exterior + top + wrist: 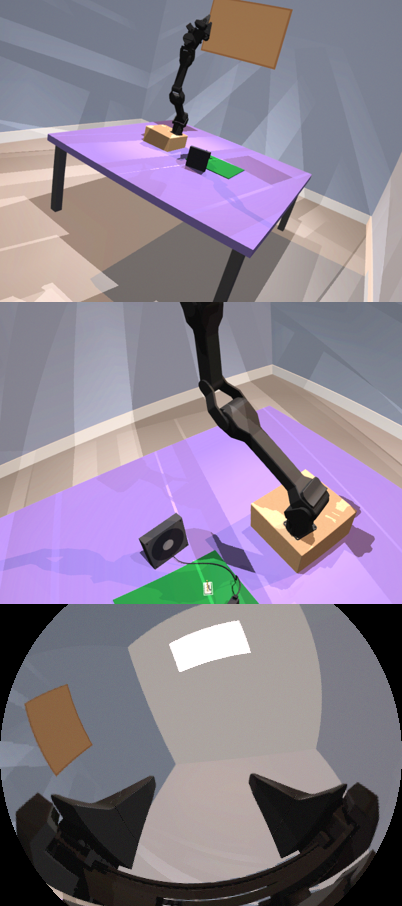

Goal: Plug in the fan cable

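Observation:
My gripper (210, 19) (202, 780) is wide open and empty, high above the table and far from the plug and board. It is outside the top view. The black fan (164, 545) (198, 159) stands upright beside the green board (152, 594) (227, 169). Its thin dark cable (207, 563) curves over the board to the black plug (233, 599), cut off at the bottom of the top view. The small white header (206, 588) with its pins is on the board, to the left of the plug. The plug and header stand apart.
The arm's base (299, 520) (177, 130) stands on a tan box (276, 524) (155, 139) on the purple table (107, 510) (136, 162), near the board. A brown panel (250, 34) (57, 729) is on the wall.

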Tool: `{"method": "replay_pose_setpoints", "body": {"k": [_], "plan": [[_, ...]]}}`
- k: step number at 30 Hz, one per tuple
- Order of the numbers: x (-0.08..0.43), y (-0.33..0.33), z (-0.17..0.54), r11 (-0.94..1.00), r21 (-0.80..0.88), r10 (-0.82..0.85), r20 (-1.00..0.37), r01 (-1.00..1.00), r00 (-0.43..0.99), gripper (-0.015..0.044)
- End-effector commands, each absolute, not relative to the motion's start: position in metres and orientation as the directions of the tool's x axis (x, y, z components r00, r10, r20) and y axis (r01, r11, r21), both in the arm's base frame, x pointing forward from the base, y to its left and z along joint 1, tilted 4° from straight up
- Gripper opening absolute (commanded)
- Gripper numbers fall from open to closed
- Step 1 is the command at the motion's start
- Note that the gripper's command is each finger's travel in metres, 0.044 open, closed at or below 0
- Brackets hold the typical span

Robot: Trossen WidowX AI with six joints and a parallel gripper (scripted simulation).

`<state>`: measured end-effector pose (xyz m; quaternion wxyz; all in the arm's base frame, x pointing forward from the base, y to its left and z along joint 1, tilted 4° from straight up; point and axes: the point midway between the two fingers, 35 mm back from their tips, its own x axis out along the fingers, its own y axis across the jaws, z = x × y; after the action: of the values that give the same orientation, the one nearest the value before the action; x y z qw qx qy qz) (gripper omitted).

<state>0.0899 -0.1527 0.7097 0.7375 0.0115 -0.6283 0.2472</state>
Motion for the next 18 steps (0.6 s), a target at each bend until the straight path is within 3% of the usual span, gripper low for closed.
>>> {"method": "replay_pose_setpoints", "body": {"k": [1,9,18], "plan": [[0.059,-0.104,0.710,0.836,-0.410,0.460,0.886,-0.365,0.059,0.0440],[0.022,0.023,0.685,0.678,-0.660,0.720,0.685,-0.325,0.111,0.0440],[0.049,0.154,0.610,0.434,-0.814,0.894,0.336,-0.385,0.298,0.0440]]}}
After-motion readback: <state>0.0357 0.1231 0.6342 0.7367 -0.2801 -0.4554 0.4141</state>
